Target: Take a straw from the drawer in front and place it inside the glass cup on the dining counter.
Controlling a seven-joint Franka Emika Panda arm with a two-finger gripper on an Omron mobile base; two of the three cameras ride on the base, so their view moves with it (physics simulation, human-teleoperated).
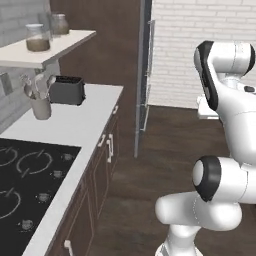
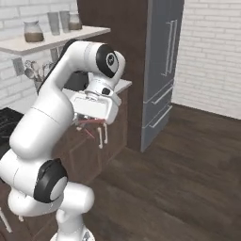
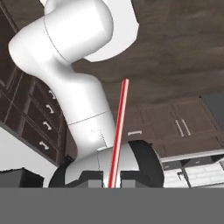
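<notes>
The straw [image 3: 119, 131], a thin red-pink stick, runs up from between my two dark fingertips in the hand view. My gripper [image 3: 112, 183] is shut on its lower end. In the right base view, the gripper [image 2: 87, 125] hangs under the white hand beside the dark cabinet fronts, with the straw [image 2: 90, 132] showing as a thin red line below it. The drawer, the glass cup and the dining counter are out of view.
A white counter [image 1: 75, 125] with a black cooktop [image 1: 25, 185], a dark toaster [image 1: 66, 90] and a utensil pot [image 1: 41, 106] runs along the left. Above it is a shelf with jars [image 1: 38, 38]. A tall grey fridge [image 2: 162, 70] stands ahead. Dark wood floor [image 2: 188, 179] lies open to the right.
</notes>
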